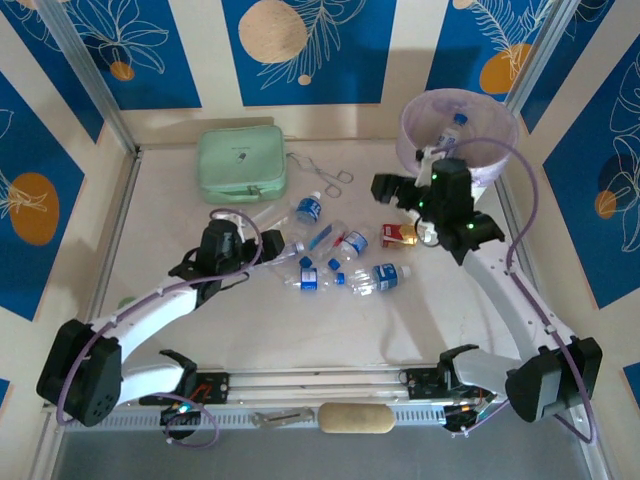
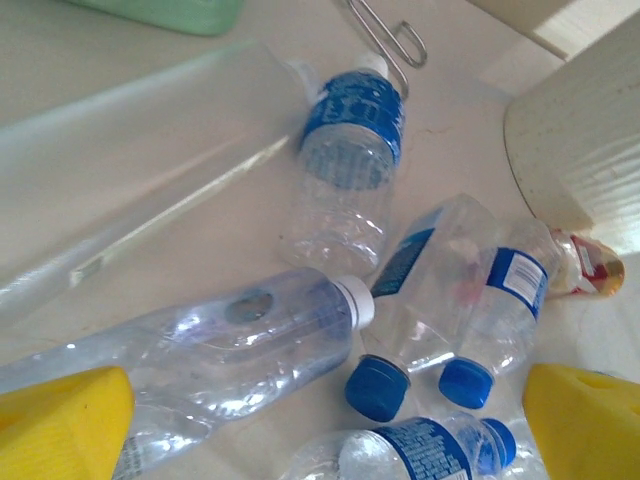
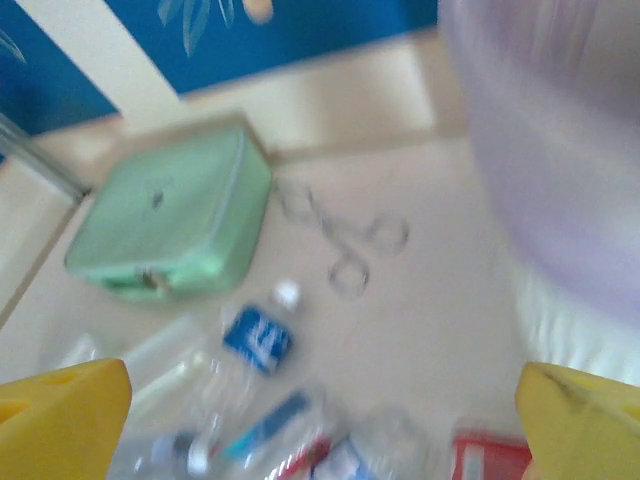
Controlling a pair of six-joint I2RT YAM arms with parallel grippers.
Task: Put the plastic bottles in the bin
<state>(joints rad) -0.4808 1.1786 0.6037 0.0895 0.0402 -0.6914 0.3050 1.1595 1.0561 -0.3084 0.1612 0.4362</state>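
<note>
Several clear plastic bottles (image 1: 340, 258) with blue labels lie in a loose heap mid-table. The bin (image 1: 498, 150), a white basket with a lilac liner, stands at the back right with one bottle (image 1: 452, 128) inside. My left gripper (image 1: 268, 245) is open at the heap's left edge. Its wrist view has a white-capped bottle (image 2: 230, 340) and three blue-capped ones (image 2: 420, 300) between the yellow fingertips (image 2: 60, 420). My right gripper (image 1: 403, 208) hangs open and empty beside the bin (image 3: 560, 150), above the heap's right end; that view is blurred.
A mint-green zip case (image 1: 240, 160) lies at the back left, with metal scissors (image 1: 325, 172) to its right. A red-and-white carton (image 1: 398, 234) sits at the heap's right edge, below my right gripper. A long clear tube (image 2: 130, 140) lies left of the bottles.
</note>
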